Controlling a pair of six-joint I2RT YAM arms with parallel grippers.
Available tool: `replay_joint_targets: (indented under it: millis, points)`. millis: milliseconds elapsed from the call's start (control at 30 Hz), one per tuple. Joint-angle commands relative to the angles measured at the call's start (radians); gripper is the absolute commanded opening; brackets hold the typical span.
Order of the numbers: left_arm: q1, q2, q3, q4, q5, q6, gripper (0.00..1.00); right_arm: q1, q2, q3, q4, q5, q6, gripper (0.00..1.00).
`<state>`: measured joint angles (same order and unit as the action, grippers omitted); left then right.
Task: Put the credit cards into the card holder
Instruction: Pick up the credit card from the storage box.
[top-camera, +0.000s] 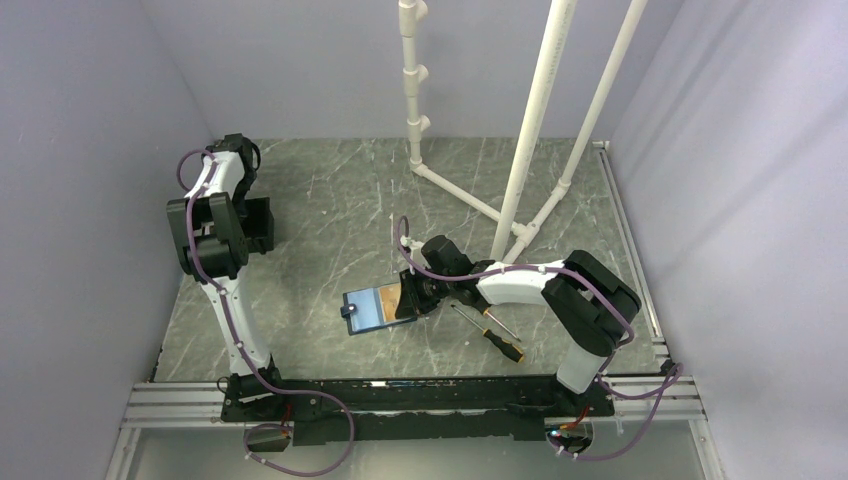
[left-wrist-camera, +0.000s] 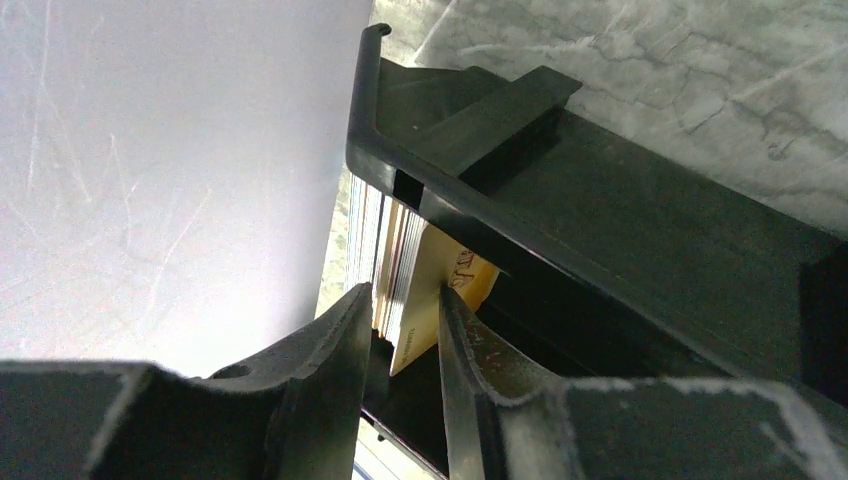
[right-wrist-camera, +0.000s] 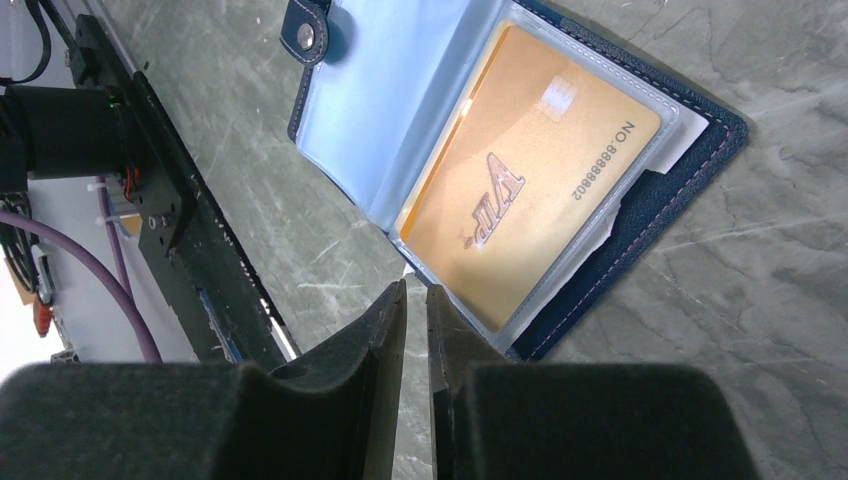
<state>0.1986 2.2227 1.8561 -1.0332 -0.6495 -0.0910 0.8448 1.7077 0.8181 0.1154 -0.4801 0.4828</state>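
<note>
1. Credit cards (left-wrist-camera: 400, 270) stand on edge as a stack between the left fingers (left-wrist-camera: 320, 360), which are closing on them inside a black box (left-wrist-camera: 620, 230).
2. Right fingers (right-wrist-camera: 370, 350) sit nearly pressed together, tips at the nearest edge of the open card holder (right-wrist-camera: 650, 215).
3. Just beyond those tips, a gold card (right-wrist-camera: 530, 190) lies in its clear sleeve; the holder rests on the desk (right-wrist-camera: 780, 330).

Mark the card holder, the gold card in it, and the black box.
card holder (right-wrist-camera: 400, 90), right wrist view, light-blue inner flap.
gold card (right-wrist-camera: 530, 180), right wrist view, middle of its face.
black box (left-wrist-camera: 600, 230), left wrist view, outer wall.
</note>
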Motion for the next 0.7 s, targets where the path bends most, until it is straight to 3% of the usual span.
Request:
replay_joint_targets:
  millis: [0,567,667]
  points:
    - [0.007,-0.072,0.034,-0.023,-0.047,-0.009,0.36,-0.005,-0.003,0.033,0.033,-0.018,0.002,0.16]
    - [0.007,-0.098,0.022,-0.036,-0.046,-0.021,0.27,-0.006,-0.004,0.032,0.035,-0.021,0.004,0.16]
    - [0.007,-0.105,0.009,-0.030,-0.045,-0.019,0.19,-0.005,-0.004,0.033,0.035,-0.021,0.004,0.16]
